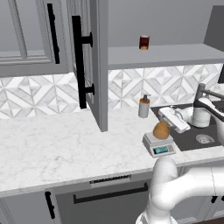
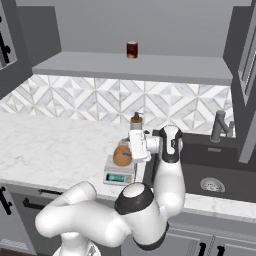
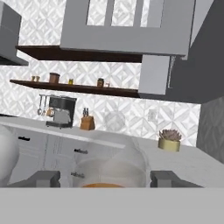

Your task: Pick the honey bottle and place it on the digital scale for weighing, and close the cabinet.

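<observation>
Amber honey bottle (image 1: 161, 130) sits on the digital scale (image 1: 159, 145) near the worktop (image 1: 52, 144) edge beside the sink, and my end effector (image 2: 129, 150) has its fingers at half spread either side of the bottle; I judge them clamped on it. Release comes next, I reckon. From there the cabinet door (image 1: 89, 61) stands open, up and to my left.

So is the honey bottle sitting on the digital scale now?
Touching. In the left base view the honey bottle rests directly on the digital scale, with no gap under it.
</observation>
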